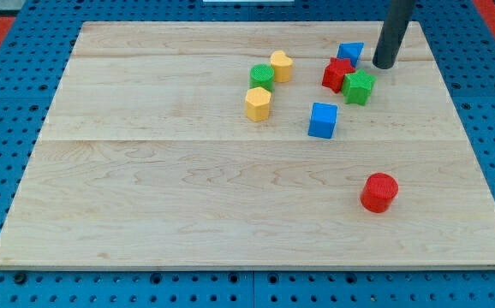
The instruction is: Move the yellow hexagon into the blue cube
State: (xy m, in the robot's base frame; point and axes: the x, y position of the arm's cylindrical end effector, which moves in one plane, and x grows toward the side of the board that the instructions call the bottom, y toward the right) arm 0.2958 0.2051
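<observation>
Looks like the approach step, no contact with the target yet. No claw here to be apart or together, just a plain rod with my tip (384, 65) parked near the view's top right, just beside a red block (338, 74) and a green block (359, 87), with a second blue (350, 54) tucked behind the red one. Yellow hexagon (258, 103) sits well off toward the view's left of that cluster, below a green cylinder (262, 77) and near another yellow (282, 66) whose shape can't be made out for sure. Blue cube (323, 120) lies to the hexagon's right and a touch lower, apart from it, with bare wood between. Next move probably means swinging around the cluster, getting to the hexagon's left side, then shoving rightward and slightly down. Worth avoiding the green cylinder on the way. Red cylinder (378, 192) down toward the bottom right, out of the path. Surface is a pale wooden board (145, 197) with visible plank seams, flat and smooth-looking, resting on a blue pegboard (8, 85). Little else of the room in view, just red surfaces at the top corners and something white at the top edge.
</observation>
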